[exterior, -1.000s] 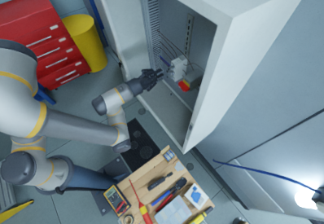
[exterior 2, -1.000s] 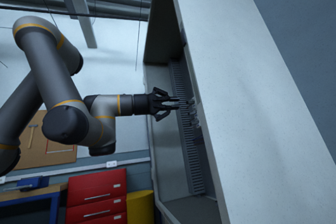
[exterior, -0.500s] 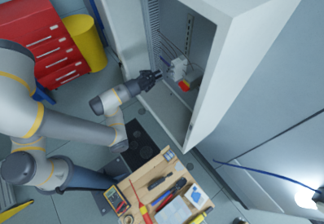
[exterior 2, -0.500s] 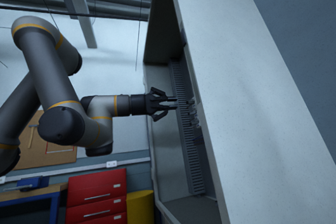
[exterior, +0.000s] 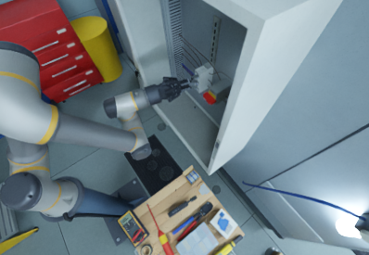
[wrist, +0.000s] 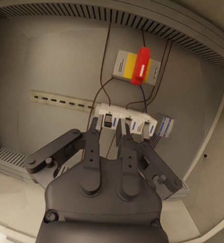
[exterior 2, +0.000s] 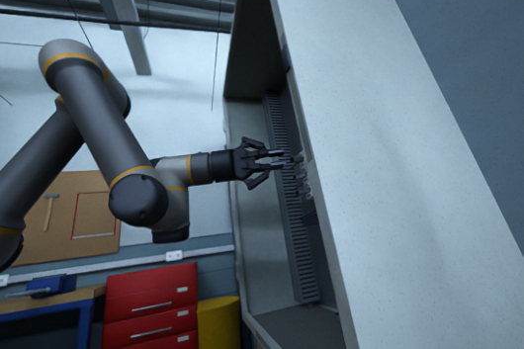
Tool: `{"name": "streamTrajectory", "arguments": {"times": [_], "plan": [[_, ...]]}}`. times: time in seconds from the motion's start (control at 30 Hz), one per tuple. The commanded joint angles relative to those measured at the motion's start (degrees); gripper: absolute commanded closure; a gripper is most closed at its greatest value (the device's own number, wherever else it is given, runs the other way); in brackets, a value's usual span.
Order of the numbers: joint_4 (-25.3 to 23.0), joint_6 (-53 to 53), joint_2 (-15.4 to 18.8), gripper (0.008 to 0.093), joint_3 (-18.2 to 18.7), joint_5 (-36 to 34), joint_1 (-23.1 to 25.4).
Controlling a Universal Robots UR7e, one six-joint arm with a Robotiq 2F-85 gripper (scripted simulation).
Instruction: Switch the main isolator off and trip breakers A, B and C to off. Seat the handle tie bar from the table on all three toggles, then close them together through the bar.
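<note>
The row of three white breakers sits on a metal rail on the cabinet's back panel. Each has a small toggle on its front. My gripper is just in front of the row, partly closed and holding nothing. Its fingertips stand to either side of the leftmost breaker's dark toggle. The main isolator is a grey box with a yellow face and a red handle, beyond the breakers. I cannot pick out the tie bar on the table.
The white cabinet surrounds the gripper, with slotted wire ducts along its inner walls. Brown and blue wires run between isolator and breakers. A wooden table with several tools stands below. A red drawer chest and a yellow bin stand to the left.
</note>
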Motion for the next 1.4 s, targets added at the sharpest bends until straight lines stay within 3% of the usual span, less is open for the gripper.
{"name": "streamTrajectory", "arguments": {"times": [0.0,0.43,0.7,0.93,1.37], "plan": [[0.2,0.0,0.1,0.0714,-0.4,-1.6,0.6],[3.3,0.0,2.8,0.0714,-6.2,-25.4,9.3],[4.7,0.0,4.0,0.0714,-8.7,-35.8,13.1],[5.3,0.0,4.4,0.0714,-9.8,-40.1,14.6],[5.3,0.0,5.1,0.0714,-10.5,-41.4,15.5]]}}
